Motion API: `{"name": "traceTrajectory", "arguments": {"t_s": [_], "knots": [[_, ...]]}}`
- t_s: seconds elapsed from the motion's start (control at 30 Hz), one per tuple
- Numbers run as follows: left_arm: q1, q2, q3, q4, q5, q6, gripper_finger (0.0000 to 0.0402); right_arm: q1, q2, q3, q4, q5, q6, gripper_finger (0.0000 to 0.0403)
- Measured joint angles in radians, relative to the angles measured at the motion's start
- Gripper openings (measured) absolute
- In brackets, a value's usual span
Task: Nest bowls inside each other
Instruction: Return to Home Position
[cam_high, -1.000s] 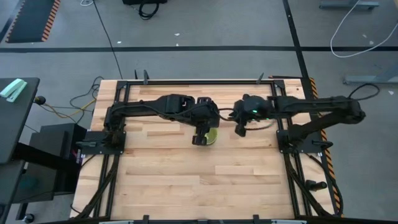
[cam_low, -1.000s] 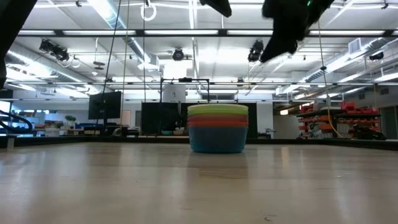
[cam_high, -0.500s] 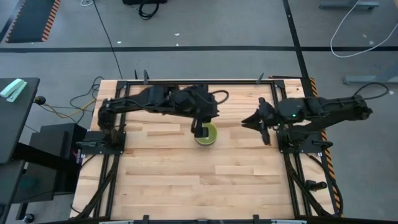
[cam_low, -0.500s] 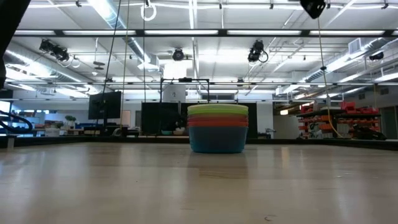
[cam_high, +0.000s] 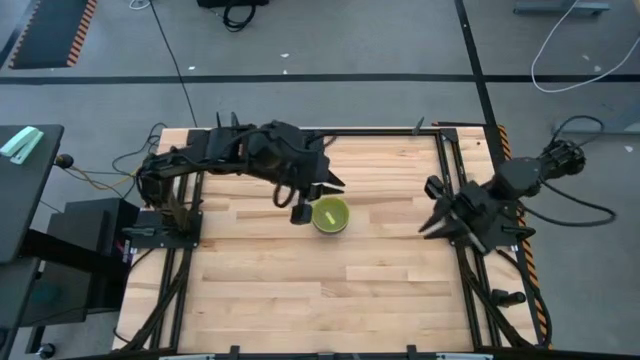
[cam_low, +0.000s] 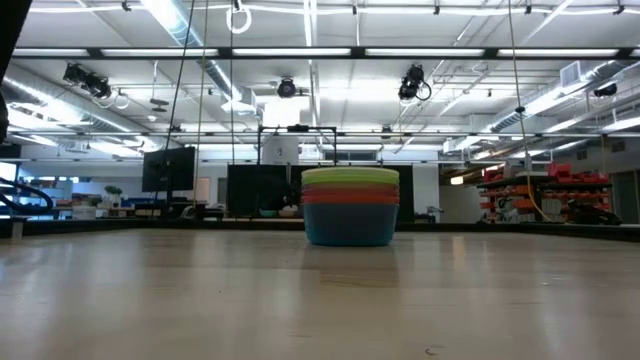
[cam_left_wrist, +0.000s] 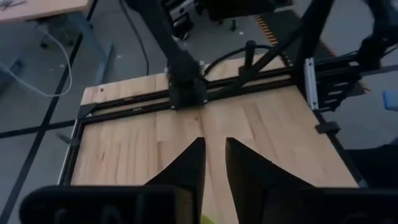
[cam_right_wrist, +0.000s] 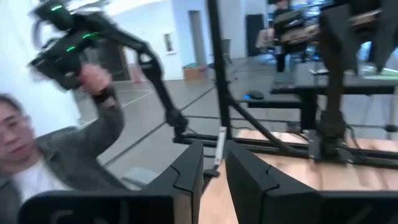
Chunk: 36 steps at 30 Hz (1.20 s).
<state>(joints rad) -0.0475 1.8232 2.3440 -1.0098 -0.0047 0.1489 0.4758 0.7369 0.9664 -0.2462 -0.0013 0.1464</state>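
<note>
One stack of bowls (cam_high: 331, 215) is standing near the middle of the bench (cam_high: 300, 290), a little toward its far edge; from above only the yellow bowl (cam_high: 331, 214) is showing, sitting on top of the stack; in the low view the stack of bowls (cam_low: 350, 207) is resting upright on the bench (cam_low: 300, 300), with the blue bowl (cam_low: 350, 232) lying at the bottom, the orange bowl (cam_low: 350, 196) showing as a band above it, a green rim (cam_low: 350, 181) peeping higher up and the yellow bowl (cam_low: 350, 173) crowning it; the left pincer (cam_high: 318, 198) is hanging high above the bench, up to the left of the stack, gripping nothing; in the left wrist view the left pincer (cam_left_wrist: 214, 149) is showing its fingers drawn close, with only a thin slit between them; the right pincer (cam_high: 440, 212) is sitting at the bench's right edge, well apart from the stack, its arm folding over the frame (cam_high: 452, 190); in the right wrist view the right pincer (cam_right_wrist: 213, 155) is likewise pressing its fingers nearly together and carrying nothing; beyond it a person (cam_right_wrist: 62, 165) in a grey top is raising a hand (cam_right_wrist: 93, 78) onto a dark arm (cam_right_wrist: 93, 43) with green lights.
</note>
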Motion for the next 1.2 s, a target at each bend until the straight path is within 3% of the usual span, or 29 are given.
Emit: {"name": "traceTrajectory", "arguments": {"t_s": [0.33, 0.5, 0.63, 0.83, 1.03, 1.2], "knots": [[0.075, -0.102, -0.003, -0.011, 0.002, -0.007, 0.0067, 0.124, -0.079, -0.004, -0.004, 0.001, -0.074, 0.0074], [0.126, -0.195, -0.089, 0.005, 0.003, -0.033, 0.0073, 0.13, -0.14, -0.061, -0.007, 0.005, -0.065, 0.0074], [0.16, -0.309, -0.247, 0.045, 0.001, -0.061, 0.0076, 0.13, -0.214, -0.15, 0.038, 0.032, -0.035, 0.0074], [0.176, -0.515, -0.58, 0.26, 0.001, -0.086, 0.0069, 0.13, -0.29, -0.258, 0.11, 0.031, -0.004, 0.0074], [0.179, -0.723, -0.866, 0.394, -0.002, -0.142, 0.007, 0.13, -0.308, -0.3, 0.133, 0.03, 0.019, 0.0074], [0.155, -0.884, -1.087, 0.504, -0.002, -0.188, 0.0077, 0.13, -0.311, -0.373, 0.281, -0.025, 0.018, 0.0074]]}}
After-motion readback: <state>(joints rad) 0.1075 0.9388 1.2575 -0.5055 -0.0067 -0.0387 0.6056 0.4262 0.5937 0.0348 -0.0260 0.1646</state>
